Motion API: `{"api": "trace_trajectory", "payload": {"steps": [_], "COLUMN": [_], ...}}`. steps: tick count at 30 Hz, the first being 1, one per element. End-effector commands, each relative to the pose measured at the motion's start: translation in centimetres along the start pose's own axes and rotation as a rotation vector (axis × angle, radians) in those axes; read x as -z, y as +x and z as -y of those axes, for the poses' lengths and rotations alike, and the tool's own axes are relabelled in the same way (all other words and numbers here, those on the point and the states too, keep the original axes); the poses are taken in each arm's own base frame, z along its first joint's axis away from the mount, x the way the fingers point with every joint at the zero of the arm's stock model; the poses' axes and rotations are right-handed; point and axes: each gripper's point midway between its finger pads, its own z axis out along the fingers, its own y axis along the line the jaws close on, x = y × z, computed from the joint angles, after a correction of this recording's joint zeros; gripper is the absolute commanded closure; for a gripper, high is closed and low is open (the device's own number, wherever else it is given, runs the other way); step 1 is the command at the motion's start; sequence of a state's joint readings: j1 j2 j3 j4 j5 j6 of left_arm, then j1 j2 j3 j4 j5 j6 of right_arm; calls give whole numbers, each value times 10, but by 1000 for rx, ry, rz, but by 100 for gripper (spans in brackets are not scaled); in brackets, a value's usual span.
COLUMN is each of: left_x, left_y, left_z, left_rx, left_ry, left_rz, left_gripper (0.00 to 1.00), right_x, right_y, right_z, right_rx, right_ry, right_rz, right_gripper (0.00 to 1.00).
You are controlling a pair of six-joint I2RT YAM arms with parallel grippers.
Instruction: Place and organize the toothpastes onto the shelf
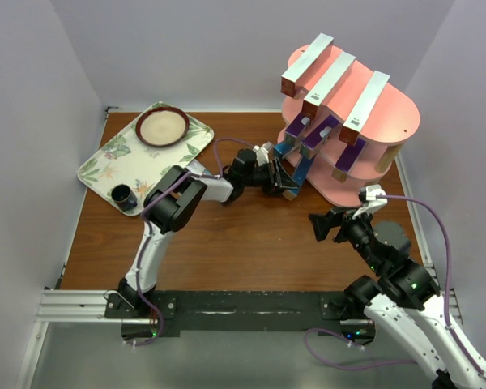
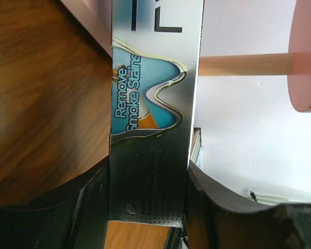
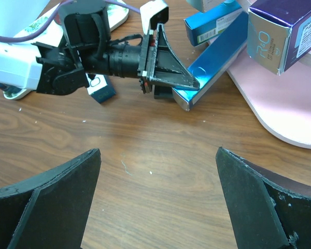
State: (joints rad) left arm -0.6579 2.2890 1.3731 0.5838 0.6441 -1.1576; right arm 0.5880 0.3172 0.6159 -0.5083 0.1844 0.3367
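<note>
Three boxes up top, one more in the left grip

Three long silver-white and red cardboard toothpaste boxes [image 1: 330, 79] lie side by side across the top board of the tall pink three-tier shelf [image 1: 393, 121]. Purple boxes [image 1: 319, 134] sit on the middle tier. Left gripper [image 1: 279, 180] is clamped on a shiny blue toothpaste box [image 2: 153, 104] near its low end. The box slants up toward the shelf's lower boards; whether it touches the brown wooden table [image 1: 243, 243] I cannot tell. Right gripper [image 3: 158, 155] hangs over the table near the shelf, jaws spread wide, holding nothing. Leaf-patterned tray [image 1: 150, 162] sits well apart at far left, carrying a round brown dish [image 1: 163, 127] and a small dark cup [image 1: 123, 196].
</note>
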Motion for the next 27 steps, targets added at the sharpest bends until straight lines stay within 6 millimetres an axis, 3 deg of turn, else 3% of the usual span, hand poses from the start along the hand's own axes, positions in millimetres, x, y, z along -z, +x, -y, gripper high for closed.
{"api": "trace_trajectory", "payload": {"steps": [1, 15, 27], "left_x": [-9, -27, -28], "left_y": [-18, -24, -26], "left_z": [39, 32, 33], "left_rx": [-45, 19, 35], "left_ry": [108, 91, 82], "left_rz": [50, 41, 35], "left_gripper": [52, 45, 23], "right_x": [0, 1, 2], "right_y": [-5, -4, -5], "right_z": [-2, -1, -2], "right_rx": [6, 4, 4], "right_ry": [-12, -12, -16], "right_rz": [22, 26, 29], "right_gripper": [3, 3, 3]}}
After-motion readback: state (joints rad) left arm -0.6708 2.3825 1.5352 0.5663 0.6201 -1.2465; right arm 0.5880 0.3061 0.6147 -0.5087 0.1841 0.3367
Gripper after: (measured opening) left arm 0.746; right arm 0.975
